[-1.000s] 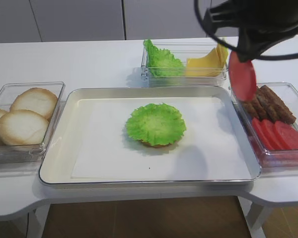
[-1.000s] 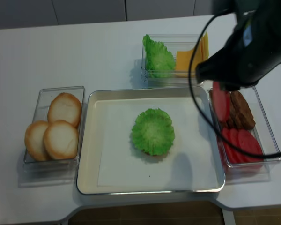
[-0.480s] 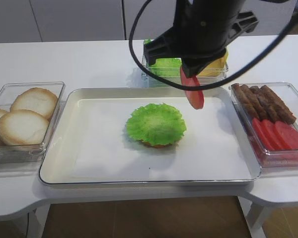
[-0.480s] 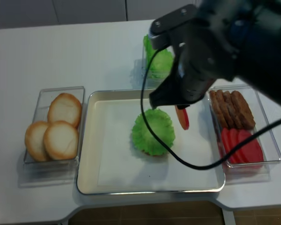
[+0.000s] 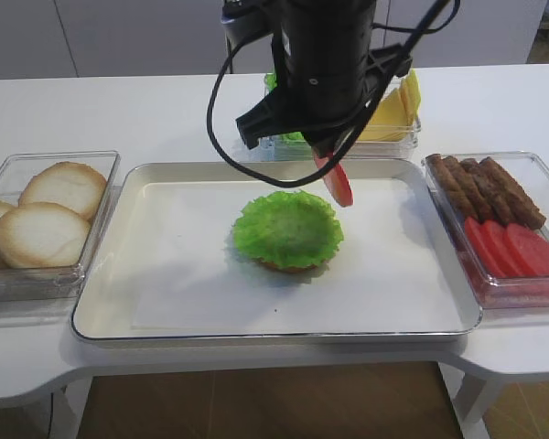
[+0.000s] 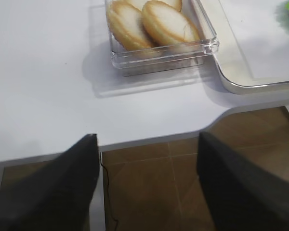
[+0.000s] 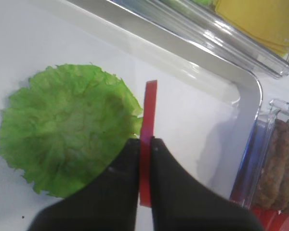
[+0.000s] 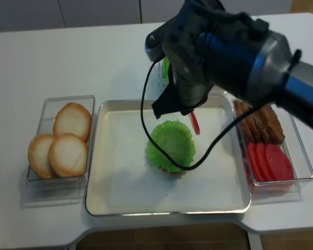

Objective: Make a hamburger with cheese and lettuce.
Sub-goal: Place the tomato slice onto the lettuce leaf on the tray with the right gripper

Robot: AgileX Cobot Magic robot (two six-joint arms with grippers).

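The hamburger (image 5: 286, 229) is a tan bun base under a ruffled green lettuce (image 7: 67, 134) leaf in the middle of the tray (image 5: 110, 302). My right gripper (image 7: 144, 142) is shut on a thin red slice (image 7: 147, 110), held on edge. The slice (image 5: 339, 181) hangs just above the leaf's right rim (image 8: 194, 123). Yellow cheese (image 5: 391, 114) slices lie in the back container, partly behind the arm. My left gripper (image 6: 147, 137) stands open and empty over the table's front left edge, with floor below it.
A clear box of pale bun halves (image 5: 41, 219) sits left of the tray, also seen in the left wrist view (image 6: 154, 24). A clear box with brown patties (image 5: 494, 187) and red slices (image 5: 517, 251) sits to the right. The right arm hides the back container's left half.
The right arm has carried the red slice leftward from above the right box to over the tray, beside the lettuce. Nothing else moved.
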